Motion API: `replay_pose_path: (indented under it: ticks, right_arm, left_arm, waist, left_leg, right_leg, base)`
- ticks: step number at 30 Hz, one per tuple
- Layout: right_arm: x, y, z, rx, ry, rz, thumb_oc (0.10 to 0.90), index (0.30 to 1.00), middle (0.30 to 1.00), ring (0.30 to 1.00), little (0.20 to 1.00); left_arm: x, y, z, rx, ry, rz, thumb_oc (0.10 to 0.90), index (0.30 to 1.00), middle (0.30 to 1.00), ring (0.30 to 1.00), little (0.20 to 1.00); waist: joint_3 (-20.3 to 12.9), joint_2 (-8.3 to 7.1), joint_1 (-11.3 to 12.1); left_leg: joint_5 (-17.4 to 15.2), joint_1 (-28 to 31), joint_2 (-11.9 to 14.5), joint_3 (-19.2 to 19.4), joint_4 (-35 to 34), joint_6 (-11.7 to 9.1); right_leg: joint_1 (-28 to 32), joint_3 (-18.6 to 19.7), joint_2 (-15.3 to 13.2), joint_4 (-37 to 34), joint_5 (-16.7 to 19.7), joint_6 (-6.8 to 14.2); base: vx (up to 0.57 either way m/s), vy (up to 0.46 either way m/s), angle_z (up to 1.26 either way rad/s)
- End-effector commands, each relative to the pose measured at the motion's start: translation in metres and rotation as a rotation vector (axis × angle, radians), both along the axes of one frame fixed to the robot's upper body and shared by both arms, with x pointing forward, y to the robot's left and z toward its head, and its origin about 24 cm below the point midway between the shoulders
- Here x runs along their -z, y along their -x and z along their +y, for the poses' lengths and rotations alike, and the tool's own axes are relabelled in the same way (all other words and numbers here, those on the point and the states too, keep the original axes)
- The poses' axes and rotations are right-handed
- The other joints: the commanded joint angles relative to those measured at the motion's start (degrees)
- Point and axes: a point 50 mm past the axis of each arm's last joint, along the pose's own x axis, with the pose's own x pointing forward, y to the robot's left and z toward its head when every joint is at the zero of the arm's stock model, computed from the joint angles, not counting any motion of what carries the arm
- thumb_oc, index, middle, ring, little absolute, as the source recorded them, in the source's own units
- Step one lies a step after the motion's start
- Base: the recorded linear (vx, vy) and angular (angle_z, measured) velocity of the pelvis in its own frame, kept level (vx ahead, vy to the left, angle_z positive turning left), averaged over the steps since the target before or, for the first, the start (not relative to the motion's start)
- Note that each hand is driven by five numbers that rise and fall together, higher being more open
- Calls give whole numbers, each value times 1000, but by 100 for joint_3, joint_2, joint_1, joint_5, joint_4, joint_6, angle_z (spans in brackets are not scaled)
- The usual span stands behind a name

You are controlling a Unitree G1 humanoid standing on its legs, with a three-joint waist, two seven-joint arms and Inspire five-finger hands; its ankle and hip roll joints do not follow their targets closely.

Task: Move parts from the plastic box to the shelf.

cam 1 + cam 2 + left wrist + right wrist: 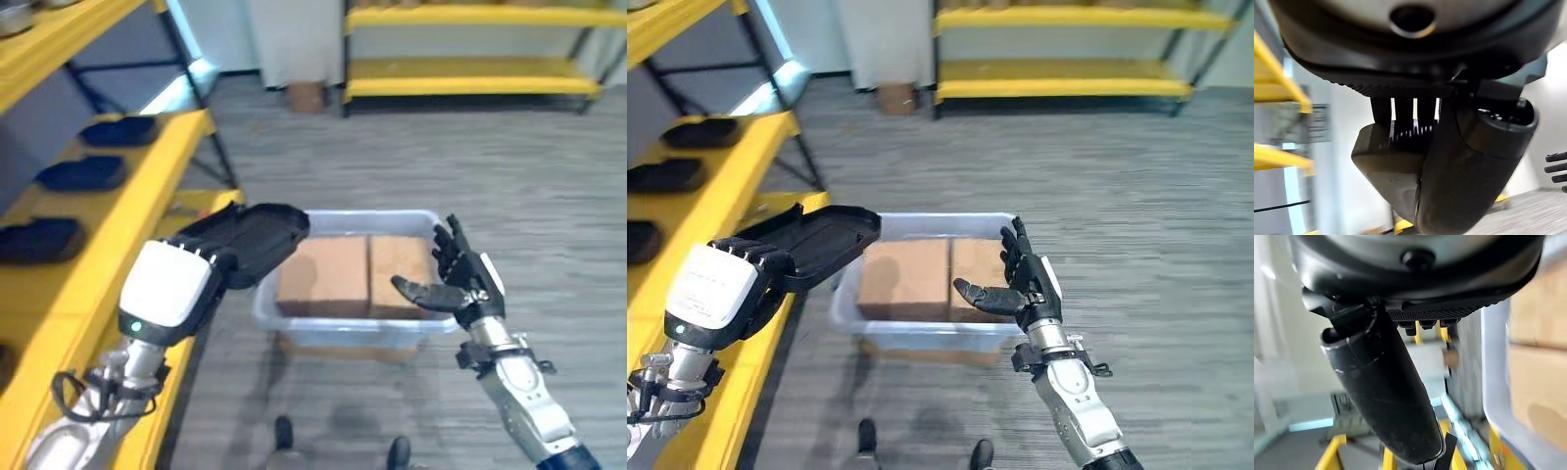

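Left eye view: left hand (pixel 181 279) raised at the lower left, white back plate up, fingers curled over one edge of a black tray-shaped part (pixel 250 240). The part is held clear of the plastic box (pixel 343 328), its far end over the box's left rim. Right hand (pixel 460 279) upright at the box's right rim, fingers straight and spread, thumb pointing across toward the left hand; it holds nothing. Two brown blocks (pixel 358 274) side by side in the box, just left of the right hand. Yellow shelf (pixel 147 176) runs along the outer side of the left hand; three dark parts (pixel 83 171) lie on it in a row. Grey floor (pixel 490 186) is open beyond the box and to the right of the right hand.

Right eye view: same layout. Part (pixel 823 240) sticks out from the left hand (pixel 735 279) toward the box (pixel 921 338). Right hand (pixel 1024 284) open in front of the right block.

Left wrist view: the hand's fingers (pixel 1400 110) and thumb (pixel 1469 171) close on the dark part (pixel 1386 166).

Right wrist view: thumb (pixel 1381 387) extended, fingertips (pixel 1425 324) straight, nothing between them; box wall (pixel 1493 382) beside the thumb.
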Motion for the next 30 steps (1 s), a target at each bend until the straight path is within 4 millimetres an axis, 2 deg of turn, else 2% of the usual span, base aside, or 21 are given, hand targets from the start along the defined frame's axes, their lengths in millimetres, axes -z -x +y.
replay_pose_path:
  ticks: [1,3,5,6,9,11,13,16,20,21,25,26,27,28,30]
  right_arm:
    - [-58,-11,22,-85,-97,-306,900,1000,1000,1000,1000]
    - [-53,-9,20,-80,-119,-281,900,1000,1000,1000,1000]
    - [-48,-7,19,-75,-140,-256,900,1000,1000,1000,1000]
    - [-44,-6,19,-72,-139,-237,900,1000,1000,1000,1000]
    - [-39,-3,14,-56,-144,-208,900,1000,1000,1000,1000]
    - [-35,-1,9,-22,-154,-192,900,1000,1000,1000,1000]
    - [-30,2,9,-12,-171,-175,900,1000,1000,1000,1000]
    - [-26,3,10,-10,-174,-161,900,1000,1000,1000,1000]
    - [-21,3,15,-14,-174,-139,900,1000,1000,1000,1000]
    - [-22,3,20,-34,-183,-141,900,1000,1000,1000,1000]
    - [-19,2,31,-60,-210,-130,900,1000,1000,1000,1000]
    - [-16,2,41,-85,-225,-110,900,1000,1000,1000,1000]
    - [-13,2,45,-89,-235,-97,900,1000,1000,1000,1000]
    - [-13,1,46,-91,-235,-97,900,1000,1000,1000,1000]
    - [-14,2,50,-101,-254,-100,900,1000,1000,1000,1000]
  left_arm:
    - [-68,-4,2,37,58,-379,400,300,300,300,300]
    - [-69,-4,1,39,74,-394,400,300,300,300,300]
    - [-69,-5,1,31,91,-407,400,300,300,300,300]
    - [-69,-6,1,25,94,-409,400,300,300,300,300]
    - [-67,-8,2,0,117,-425,400,300,300,300,300]
    - [-61,-12,-2,4,130,-399,400,300,300,300,300]
    - [-63,-12,-5,17,122,-408,400,300,300,300,300]
    - [-66,-12,-6,30,99,-421,400,300,300,300,300]
    - [-69,-12,-8,44,53,-428,400,300,300,300,300]
    - [-70,-11,-7,41,45,-440,400,300,300,300,300]
    - [-72,-9,-8,41,44,-460,400,300,300,300,300]
    - [-74,-9,-8,37,45,-476,400,300,300,300,300]
    - [-77,-8,-8,38,47,-492,400,300,300,300,300]
    - [-77,-8,-8,37,46,-493,400,300,300,300,300]
    - [-77,-11,-10,51,56,-496,400,300,300,300,300]
  waist:
    - [-192,-828,-123]
    - [-249,-891,-145]
    - [-339,-922,-206]
    - [-393,-916,-237]
    - [-586,-898,-383]
    - [-728,-849,-419]
    - [-799,-866,-346]
    - [-822,-906,-290]
    - [-819,-992,-210]
    - [-834,-1036,-160]
    - [-871,-1118,-102]
    - [-919,-1137,-40]
    - [-894,-1151,-94]
    - [-884,-1164,-89]
    - [-818,-1161,-205]
  left_leg:
    - [1149,459,-62,-151,287,-373]
    - [667,548,-89,-46,830,-272]
    - [324,735,-129,54,1150,-244]
    - [152,898,-168,54,1198,-230]
    - [-207,1389,-223,378,1042,-236]
    - [-349,1398,-348,592,414,-155]
    - [-420,1405,-560,546,42,-56]
    - [-457,1385,-739,425,-81,33]
    - [-596,1316,-1132,132,-159,235]
    - [-677,1321,-1301,8,-163,334]
    - [-803,1384,-1615,-142,-163,531]
    - [-879,1461,-1885,-271,-163,707]
    - [-916,1538,-1991,-366,-163,805]
    - [-919,1541,-2012,-353,-163,821]
    - [-901,1560,-2048,-489,-163,862]
  right_leg:
    - [510,-90,-183,-276,-403,115]
    - [468,-295,-288,-279,-387,64]
    - [444,-501,-359,-284,-359,47]
    - [447,-617,-386,-262,-361,50]
    - [422,-1054,-560,-101,-299,130]
    - [480,-1343,-780,-15,-141,292]
    - [563,-1540,-1043,19,62,470]
    - [640,-1698,-1254,45,223,605]
    - [795,-1918,-1585,44,503,866]
    - [823,-1925,-1719,74,665,975]
    - [906,-1929,-1997,141,892,1169]
    - [951,-1947,-2240,355,1031,1223]
    - [846,-1700,-2402,720,1109,1223]
    - [805,-1656,-2448,792,1093,1228]
    - [562,-892,-2322,948,1132,1201]
  base:
    - [-46,-42,90]
    - [-110,-2,56]
    - [-54,63,77]
    - [-35,106,130]
    - [-34,212,121]
    - [17,319,108]
    - [-3,380,85]
    - [-10,200,51]
    - [-11,256,42]
    - [-3,254,52]
    - [32,297,31]
    - [67,532,40]
    - [56,453,40]
    - [20,216,32]
    - [-23,108,20]
